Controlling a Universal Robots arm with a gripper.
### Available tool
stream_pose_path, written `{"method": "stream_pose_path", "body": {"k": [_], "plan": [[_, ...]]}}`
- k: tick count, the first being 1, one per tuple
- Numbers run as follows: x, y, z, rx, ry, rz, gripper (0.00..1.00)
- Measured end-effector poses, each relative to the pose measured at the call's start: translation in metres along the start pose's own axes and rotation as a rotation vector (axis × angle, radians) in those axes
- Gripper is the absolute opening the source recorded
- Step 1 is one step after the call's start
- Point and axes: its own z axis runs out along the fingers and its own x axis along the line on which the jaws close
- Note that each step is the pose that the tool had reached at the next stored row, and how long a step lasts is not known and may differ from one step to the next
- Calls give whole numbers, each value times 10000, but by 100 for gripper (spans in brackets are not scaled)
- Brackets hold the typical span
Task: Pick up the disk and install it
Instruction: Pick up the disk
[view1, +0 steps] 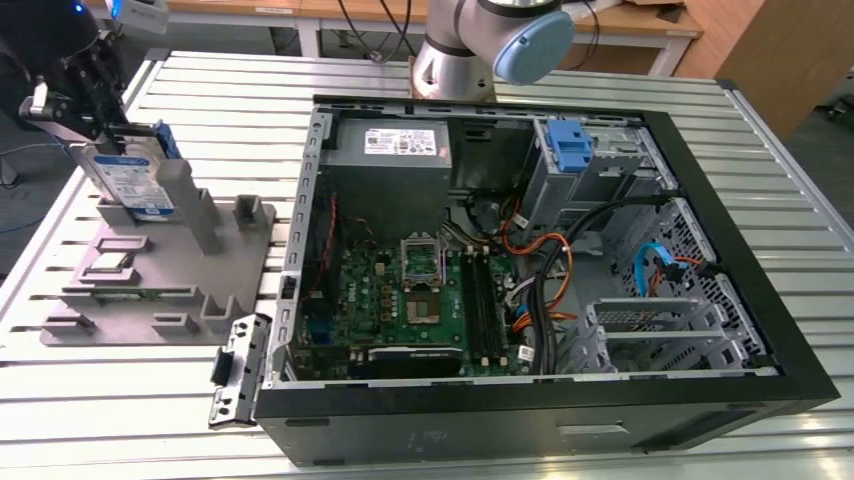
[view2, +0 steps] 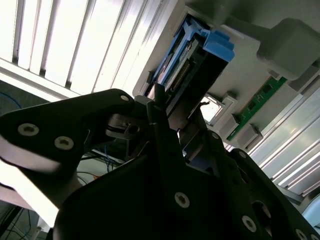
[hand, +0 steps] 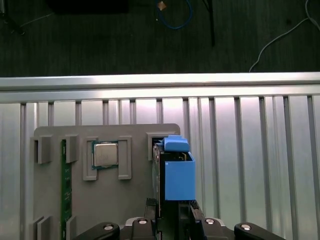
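Observation:
The disk (view1: 134, 180) stands on edge in the grey holder (view1: 160, 290) at the exterior view's left, its white-and-blue label facing the camera. My gripper (view1: 110, 135) sits on the disk's upper end, with a finger on each flat side, shut on it. In the first wrist view the disk (hand: 177, 175) is edge-on with its blue rail toward the camera, and the gripper (hand: 172, 207) clamps it from both sides. The second wrist view has the disk (view2: 192, 65) running away between the dark fingers (view2: 156, 100).
The holder also carries a processor chip (hand: 105, 154) and a green memory stick (hand: 63, 185). An open computer case (view1: 747, 300) lies at the exterior view's right, with a grey power supply (view1: 390, 145), a blue latch (view1: 570, 145) on the drive bay, and cables. The table (view1: 134, 420) is slatted aluminium.

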Motion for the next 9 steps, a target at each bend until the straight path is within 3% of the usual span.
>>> {"method": "stream_pose_path", "body": {"k": [9], "plan": [[0, 0, 1, -9, -8, -151, 35]]}}
